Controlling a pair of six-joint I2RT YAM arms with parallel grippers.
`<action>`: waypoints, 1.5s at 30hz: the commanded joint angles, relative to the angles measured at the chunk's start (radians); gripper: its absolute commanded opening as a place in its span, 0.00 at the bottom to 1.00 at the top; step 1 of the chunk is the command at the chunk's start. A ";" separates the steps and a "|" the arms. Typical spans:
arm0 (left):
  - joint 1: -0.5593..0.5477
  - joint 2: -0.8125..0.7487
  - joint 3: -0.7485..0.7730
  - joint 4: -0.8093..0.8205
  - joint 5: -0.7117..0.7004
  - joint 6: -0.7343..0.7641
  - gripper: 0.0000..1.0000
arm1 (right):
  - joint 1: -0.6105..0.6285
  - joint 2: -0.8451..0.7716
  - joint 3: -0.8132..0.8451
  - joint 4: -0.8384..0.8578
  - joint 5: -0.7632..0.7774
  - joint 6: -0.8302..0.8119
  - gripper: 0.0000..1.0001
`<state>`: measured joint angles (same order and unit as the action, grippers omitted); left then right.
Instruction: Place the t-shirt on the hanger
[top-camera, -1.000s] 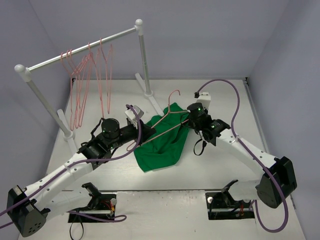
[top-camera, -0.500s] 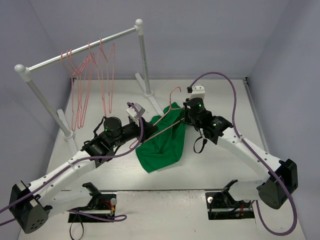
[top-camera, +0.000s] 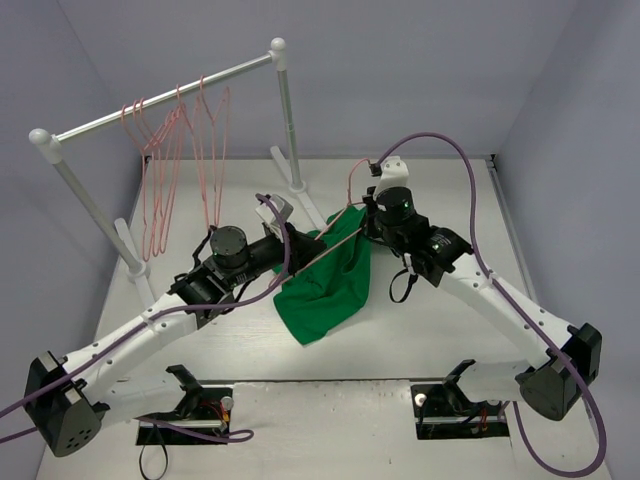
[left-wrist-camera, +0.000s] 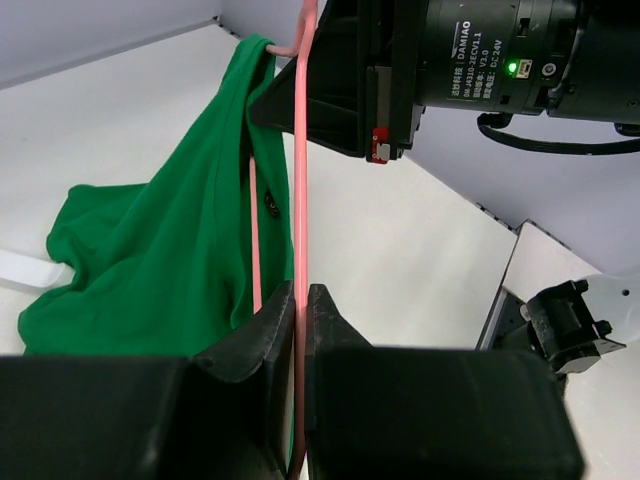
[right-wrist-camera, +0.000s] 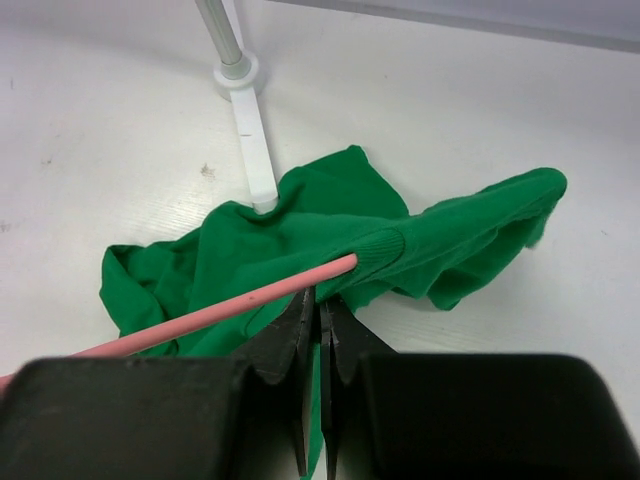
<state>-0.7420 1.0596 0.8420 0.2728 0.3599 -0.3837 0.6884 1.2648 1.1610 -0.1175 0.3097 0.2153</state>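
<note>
The green t-shirt (top-camera: 325, 285) hangs bunched between both grippers, with its lower part on the table. My left gripper (top-camera: 290, 240) is shut on the pink hanger (top-camera: 330, 245), clamping its wire (left-wrist-camera: 300, 200) between the fingertips. The hanger's hook (top-camera: 352, 178) points toward the back. My right gripper (top-camera: 362, 222) is shut on the t-shirt's edge (right-wrist-camera: 322, 300). There the hanger wire (right-wrist-camera: 230, 305) goes into a ribbed opening of the t-shirt (right-wrist-camera: 380, 245). In the left wrist view the t-shirt (left-wrist-camera: 170, 250) drapes to the left of the wire.
A white rack (top-camera: 160, 100) with round knobs stands at the back left with several pink hangers (top-camera: 175, 170) on it. Its right post (top-camera: 287, 120) and foot (right-wrist-camera: 255, 130) stand just behind the t-shirt. Grey walls close off the table.
My right gripper has moved back and left, lifting the t-shirt's top edge. My left gripper has moved right and back with the hanger. More of the t-shirt now hangs off the table.
</note>
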 joint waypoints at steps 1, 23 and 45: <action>-0.018 0.005 0.077 0.187 0.031 -0.038 0.00 | 0.011 -0.042 0.065 0.049 -0.037 -0.044 0.00; -0.042 0.099 0.080 0.425 0.004 -0.124 0.00 | 0.038 -0.133 0.148 0.050 -0.300 -0.179 0.00; -0.029 0.173 0.052 0.605 0.019 -0.168 0.00 | 0.034 -0.128 0.141 0.038 -0.388 -0.206 0.52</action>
<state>-0.7695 1.2503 0.8615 0.7060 0.3438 -0.5380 0.7142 1.1619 1.2812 -0.1563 -0.0734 0.0075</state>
